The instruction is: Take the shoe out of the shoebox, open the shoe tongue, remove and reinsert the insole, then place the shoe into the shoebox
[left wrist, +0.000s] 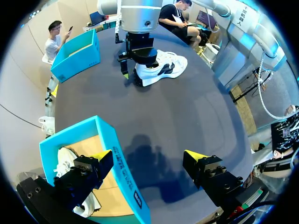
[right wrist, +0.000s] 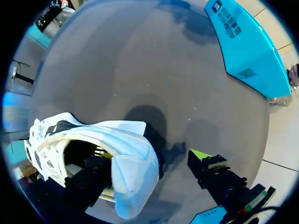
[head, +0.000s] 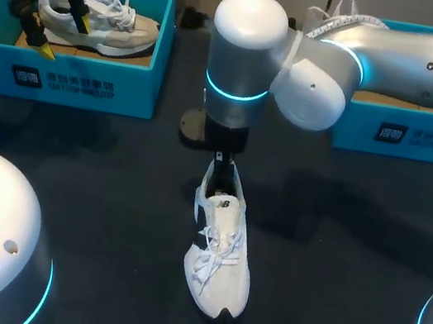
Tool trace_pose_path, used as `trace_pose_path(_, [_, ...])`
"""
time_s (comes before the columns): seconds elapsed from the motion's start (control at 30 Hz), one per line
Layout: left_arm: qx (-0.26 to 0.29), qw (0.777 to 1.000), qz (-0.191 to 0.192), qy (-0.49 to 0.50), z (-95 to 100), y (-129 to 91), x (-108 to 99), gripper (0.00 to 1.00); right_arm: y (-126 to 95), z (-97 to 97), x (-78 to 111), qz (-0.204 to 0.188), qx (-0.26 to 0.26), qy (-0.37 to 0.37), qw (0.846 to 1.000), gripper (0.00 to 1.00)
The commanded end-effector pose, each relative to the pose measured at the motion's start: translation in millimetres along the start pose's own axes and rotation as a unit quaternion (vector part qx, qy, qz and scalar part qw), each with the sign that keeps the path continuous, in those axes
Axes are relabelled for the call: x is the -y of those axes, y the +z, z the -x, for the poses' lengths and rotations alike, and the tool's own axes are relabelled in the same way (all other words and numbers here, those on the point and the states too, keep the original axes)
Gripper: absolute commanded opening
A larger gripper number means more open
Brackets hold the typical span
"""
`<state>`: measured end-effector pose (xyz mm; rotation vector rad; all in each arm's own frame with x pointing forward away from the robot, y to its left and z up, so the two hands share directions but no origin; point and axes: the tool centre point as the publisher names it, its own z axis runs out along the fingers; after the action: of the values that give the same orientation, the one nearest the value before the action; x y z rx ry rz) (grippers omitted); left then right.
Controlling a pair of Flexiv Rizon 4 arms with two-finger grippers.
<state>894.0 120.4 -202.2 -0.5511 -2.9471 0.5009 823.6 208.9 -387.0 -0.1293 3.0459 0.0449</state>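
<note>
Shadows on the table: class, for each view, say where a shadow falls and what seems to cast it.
Head view: soft shadow on the table beside the white shoe, under the right arm. Left wrist view: the shadow of the left gripper falls between its open fingers, beside the shoebox. Right wrist view: a dark patch past the shoe's heel, likely that arm's.

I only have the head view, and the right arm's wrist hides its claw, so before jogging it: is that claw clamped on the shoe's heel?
Observer: No. The right wrist view shows the right claw open, one finger inside the shoe, the other outside, clear of its heel.
Operator: Is the left claw holding anything?
Observer: No. The left wrist view shows the left claw open, straddling the shoebox wall.
</note>
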Motion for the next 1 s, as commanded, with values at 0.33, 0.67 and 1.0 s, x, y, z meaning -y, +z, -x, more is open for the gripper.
trace_pose_path(0.33, [0.0,1.0,0.001,0.0,-1.0,0,0,1.0,9,-1.8,5.5,0.005,-0.009,0.012,1.0,0.0])
trace_pose_path(0.67, [0.0,1.0,0.001,0.0,-1.0,0,0,1.0,-18,1.3,7.4,-0.004,0.004,0.021,1.0,0.0])
trace_pose_path(1.0, [0.0,1.0,0.001,0.0,-1.0,0,0,1.0,-108,26.6,38.2,-0.027,0.022,0.038,0.999,0.0])
